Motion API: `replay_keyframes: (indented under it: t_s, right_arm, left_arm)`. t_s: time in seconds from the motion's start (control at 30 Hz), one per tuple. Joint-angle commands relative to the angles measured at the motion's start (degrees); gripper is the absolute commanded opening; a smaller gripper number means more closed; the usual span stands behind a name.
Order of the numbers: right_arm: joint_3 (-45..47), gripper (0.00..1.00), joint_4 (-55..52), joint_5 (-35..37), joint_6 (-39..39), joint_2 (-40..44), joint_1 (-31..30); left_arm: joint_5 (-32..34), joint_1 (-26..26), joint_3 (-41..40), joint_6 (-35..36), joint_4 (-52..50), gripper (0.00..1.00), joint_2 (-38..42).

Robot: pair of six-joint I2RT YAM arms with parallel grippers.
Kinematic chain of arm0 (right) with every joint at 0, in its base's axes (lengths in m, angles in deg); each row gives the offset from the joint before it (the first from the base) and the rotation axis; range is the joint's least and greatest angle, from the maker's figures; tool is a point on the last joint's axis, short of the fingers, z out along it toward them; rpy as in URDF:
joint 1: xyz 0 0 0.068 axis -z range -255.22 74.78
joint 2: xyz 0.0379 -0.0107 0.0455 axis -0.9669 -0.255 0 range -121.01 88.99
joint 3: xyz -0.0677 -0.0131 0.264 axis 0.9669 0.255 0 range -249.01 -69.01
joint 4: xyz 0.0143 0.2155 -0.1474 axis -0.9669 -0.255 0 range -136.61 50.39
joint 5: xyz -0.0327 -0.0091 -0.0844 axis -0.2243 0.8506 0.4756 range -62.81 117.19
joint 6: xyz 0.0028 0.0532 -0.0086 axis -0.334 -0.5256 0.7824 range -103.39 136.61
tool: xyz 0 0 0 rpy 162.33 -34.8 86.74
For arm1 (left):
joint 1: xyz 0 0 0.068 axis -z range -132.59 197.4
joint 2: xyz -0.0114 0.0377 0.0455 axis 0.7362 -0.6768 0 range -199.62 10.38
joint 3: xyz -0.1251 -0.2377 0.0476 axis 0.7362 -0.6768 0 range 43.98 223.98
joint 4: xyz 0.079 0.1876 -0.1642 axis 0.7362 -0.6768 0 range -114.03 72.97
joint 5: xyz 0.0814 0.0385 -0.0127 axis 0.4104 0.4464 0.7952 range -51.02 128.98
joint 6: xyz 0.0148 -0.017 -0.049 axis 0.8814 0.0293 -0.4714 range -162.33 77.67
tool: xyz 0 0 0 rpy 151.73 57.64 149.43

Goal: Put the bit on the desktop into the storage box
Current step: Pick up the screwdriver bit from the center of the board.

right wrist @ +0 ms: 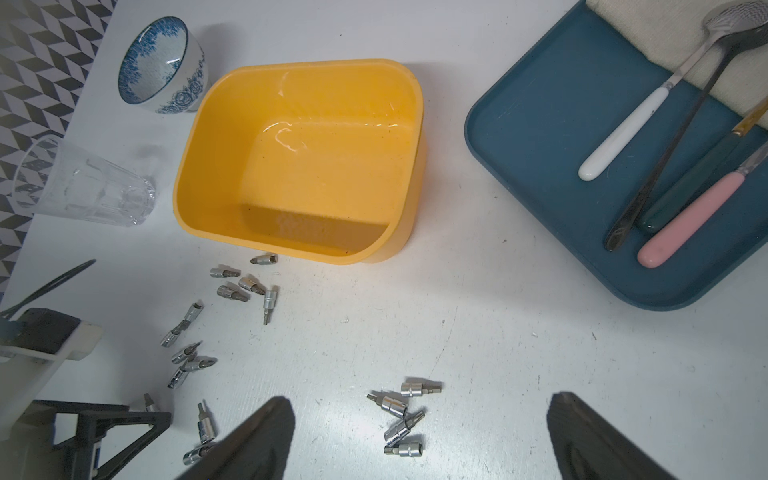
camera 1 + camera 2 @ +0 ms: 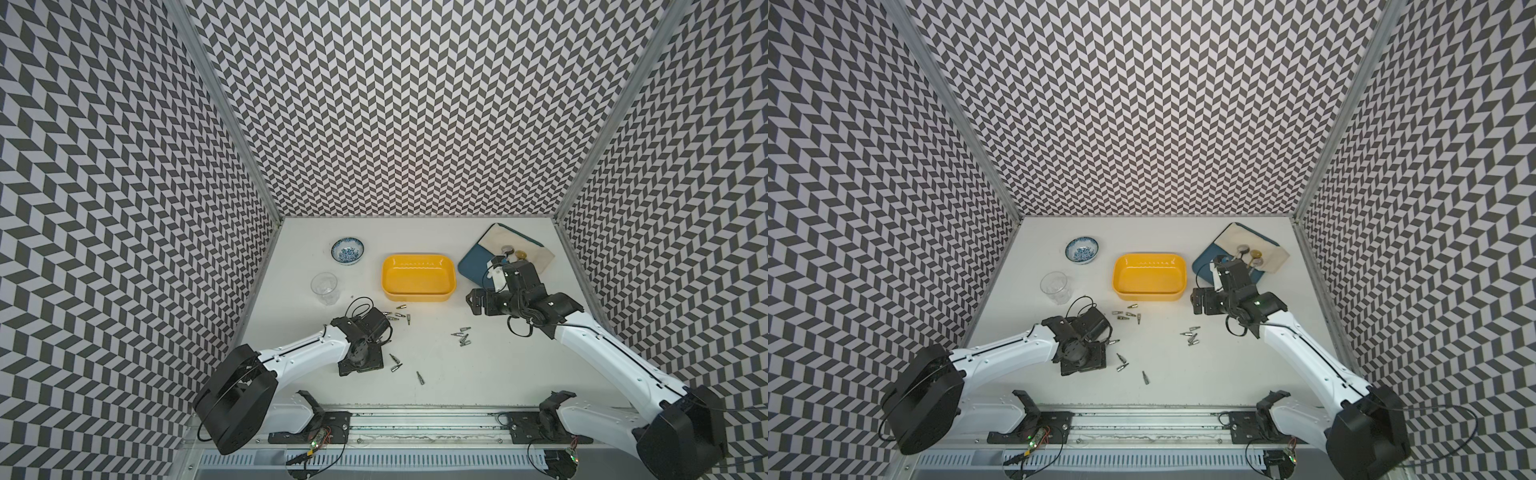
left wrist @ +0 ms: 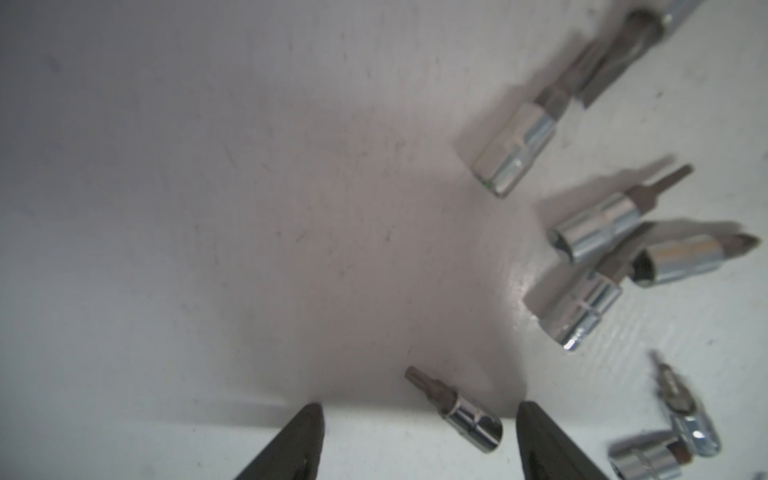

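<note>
The short steel bit (image 3: 465, 415), a shiny chrome round sleeve with a dull grey tip, lies flat on the off-white, faintly scuffed surface (image 3: 208, 208). It sits between the dark tapered fingertips (image 3: 307, 432) of the left pincer (image 3: 417, 415), whose jaws stand apart with a gap on each side of it. Other bits (image 3: 515, 149) lie scattered just beside it, several blurred and one cut off at the frame edge. In both top views these fingertips are hidden under the left arm (image 2: 299, 345). The glossy, shallow yellow plastic storage box (image 1: 216, 166), rectangular with rounded corners, sits farther back. The right pincer (image 1: 419, 398), jaws wide apart, hangs over another cluster of bits. Nearby stand a clear ribbed glass tumbler (image 1: 83, 183), a blue-patterned porcelain bowl (image 1: 153, 62) and a dark blue tray (image 1: 540, 124) carrying a cream cloth (image 1: 648, 25) and spoons (image 1: 623, 133).
</note>
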Motion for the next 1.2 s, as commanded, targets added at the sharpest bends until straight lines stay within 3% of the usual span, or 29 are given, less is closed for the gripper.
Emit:
replay_keyframes:
  t_s: [0.0, 0.17, 0.3, 0.87, 1.17]
  right_arm:
    - [0.8, 0.99, 3.3, -0.5, 0.9, -0.6, -0.4]
    - [0.8, 0.99, 3.0, -0.1, 1.4, -0.7, -0.4]
    - [1.0, 0.99, 2.9, 0.5, 1.5, -0.5, -0.4]
    - [0.0, 0.99, 2.5, 0.3, 1.2, -0.9, -0.4]
    - [0.4, 0.99, 2.5, 0.5, 1.3, -1.0, -0.4]
  left_arm:
    - [1.2, 0.2, 0.6, 0.1, -0.4, 0.77, -2.6]
    - [0.7, 0.2, 0.2, 0.3, -0.4, 0.74, -2.6]
    - [0.6, 0.2, 0.1, 0.1, -0.8, 0.64, -1.6]
    - [-1.6, 1.5, -1.5, -1.1, -1.0, 0.41, 0.2]
    - [-2.6, 5.0, -2.7, -3.6, -1.1, 0.35, -0.1]
